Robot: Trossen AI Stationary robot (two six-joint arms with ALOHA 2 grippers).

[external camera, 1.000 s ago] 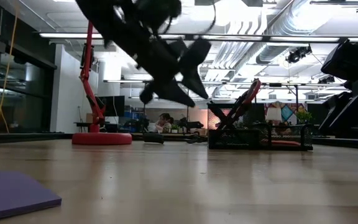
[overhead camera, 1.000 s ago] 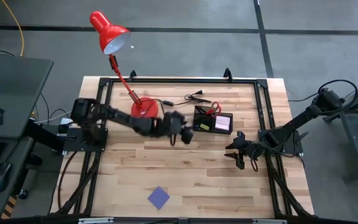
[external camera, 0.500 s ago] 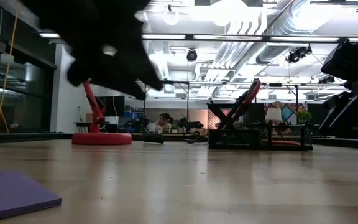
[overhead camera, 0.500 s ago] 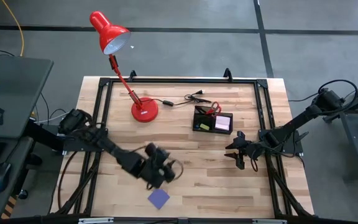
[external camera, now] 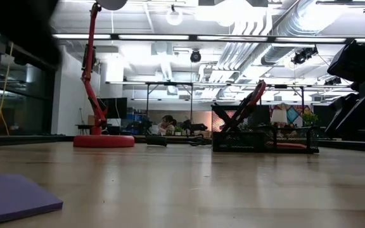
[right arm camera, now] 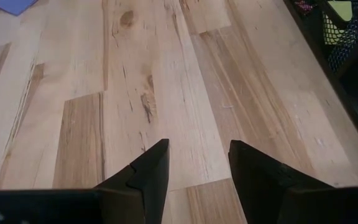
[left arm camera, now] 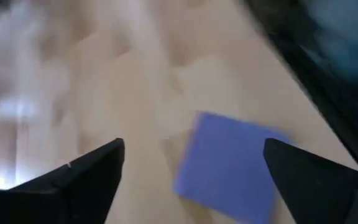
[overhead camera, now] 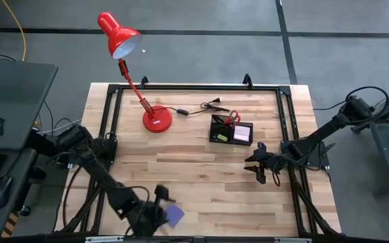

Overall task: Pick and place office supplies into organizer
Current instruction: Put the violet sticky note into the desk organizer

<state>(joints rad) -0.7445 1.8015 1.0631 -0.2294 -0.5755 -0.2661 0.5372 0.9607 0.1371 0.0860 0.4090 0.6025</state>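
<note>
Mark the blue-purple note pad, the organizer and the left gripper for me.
blue-purple note pad (left arm camera: 232,165), left wrist view, middle of its top face.
organizer (overhead camera: 214,123), high view, its left wall.
left gripper (left arm camera: 194,165), left wrist view, midway between the open fingertips, above the pad.

No writing, label, brand, number or sign can be read in any of the views.
</note>
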